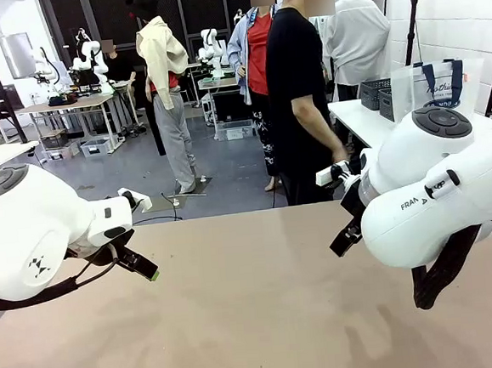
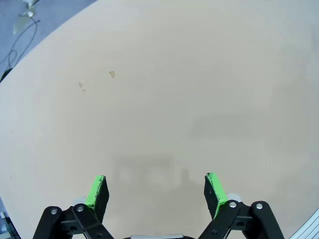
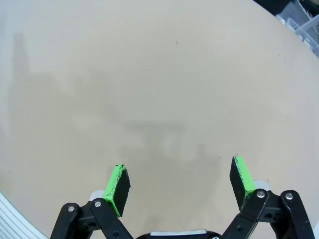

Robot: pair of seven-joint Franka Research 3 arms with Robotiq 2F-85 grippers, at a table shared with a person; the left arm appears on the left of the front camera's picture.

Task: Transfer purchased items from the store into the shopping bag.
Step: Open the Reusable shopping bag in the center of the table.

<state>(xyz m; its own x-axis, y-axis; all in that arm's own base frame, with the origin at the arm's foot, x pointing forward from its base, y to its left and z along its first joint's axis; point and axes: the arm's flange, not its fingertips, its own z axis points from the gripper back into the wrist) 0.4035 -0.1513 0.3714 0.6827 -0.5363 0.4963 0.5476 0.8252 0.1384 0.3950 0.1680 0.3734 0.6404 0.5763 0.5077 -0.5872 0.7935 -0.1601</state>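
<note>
My left gripper (image 2: 155, 181) hangs open over the bare beige tabletop (image 2: 164, 99), nothing between its green pads. It sits at the left of the front view, left gripper (image 1: 143, 266). My right gripper (image 3: 178, 174) is open too, above the same tabletop, and appears at the right as right gripper (image 1: 346, 236). The shopping bag (image 1: 439, 83), translucent with navy handles, stands on a white side table (image 1: 356, 117) at the back right. Beside it is the store (image 1: 374, 94), a dark grey lattice basket. Both are far from my grippers. The purchased items are out of view.
A person in a black shirt (image 1: 298, 103) stands at the table's far edge, with one hand (image 1: 340, 154) low near the side table. Dressed mannequins stand behind on the grey floor.
</note>
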